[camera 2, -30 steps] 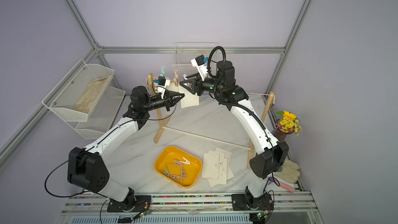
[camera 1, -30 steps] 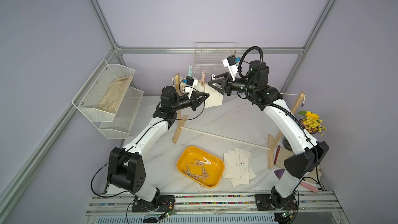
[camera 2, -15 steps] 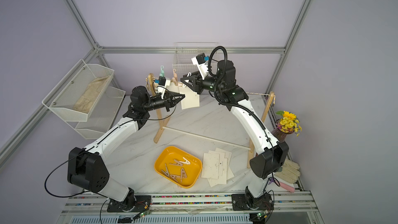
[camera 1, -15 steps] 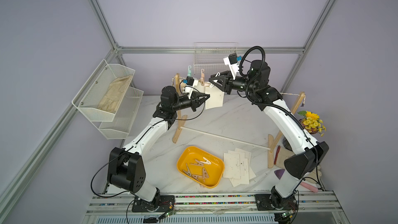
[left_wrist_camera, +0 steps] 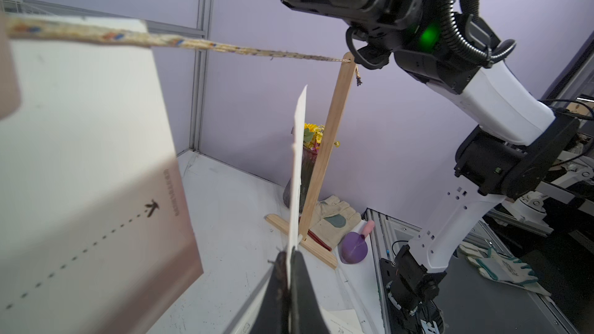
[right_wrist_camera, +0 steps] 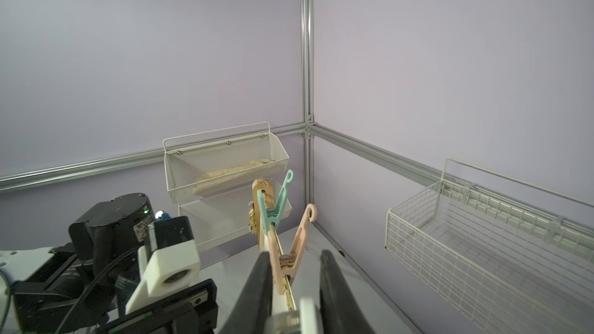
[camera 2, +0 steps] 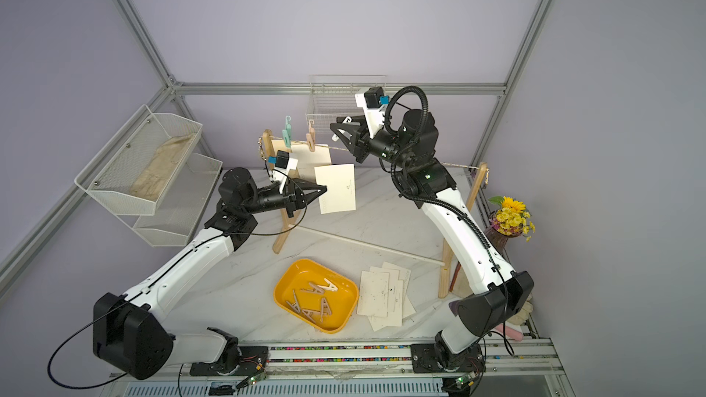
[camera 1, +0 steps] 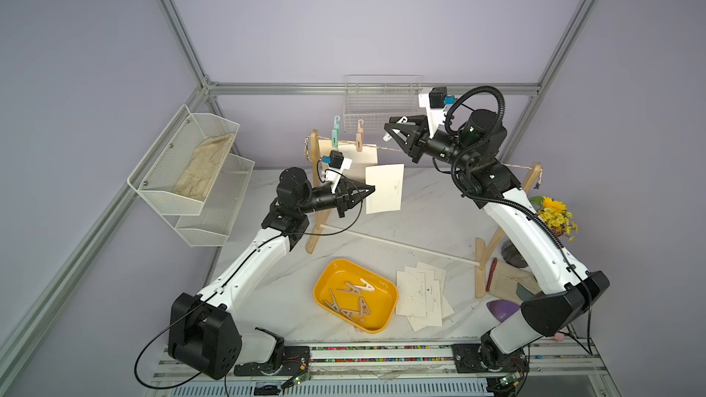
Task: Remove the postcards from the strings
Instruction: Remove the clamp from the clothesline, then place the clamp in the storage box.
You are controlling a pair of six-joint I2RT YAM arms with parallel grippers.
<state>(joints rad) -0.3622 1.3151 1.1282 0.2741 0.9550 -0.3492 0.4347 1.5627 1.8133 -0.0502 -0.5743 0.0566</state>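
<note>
**Left arm.** The left pincer (camera 1: 371,189) is closed flat on one side edge of a thin cream-white rectangular postcard (camera 1: 386,189). In the left wrist view you see this card edge-on, rising from between the pressed-together fingers (left_wrist_camera: 302,284). There its top edge lies below the thin beige speckled twisted string (left_wrist_camera: 257,52) and apart from it. The card stands upright in the air above the white marble table (camera 1: 420,223).

**Right arm.** The right pincer (camera 1: 390,130) sits just above the string, to the right of the held card. Its fingers (right_wrist_camera: 258,284) stand only narrowly apart. A white hooked plastic clothespin (right_wrist_camera: 303,311) is pinched between them.

**String.** The string runs taut between the left light wooden post (camera 1: 314,154) and the right light wooden post (left_wrist_camera: 323,155). Near the left post you see two further cream postcards (camera 1: 363,160) hanging from it. One is under a mint-green hooked clothespin (camera 1: 335,135) and the other under a pale pink hooked clothespin (camera 1: 359,139).

**Table.** Near the arms' bases, a loose pile of cream-white postcards (camera 1: 420,292) lies just beside a yellow oval plastic tray (camera 1: 319,292). The tray holds several beige clothespins (camera 1: 353,299).
</note>
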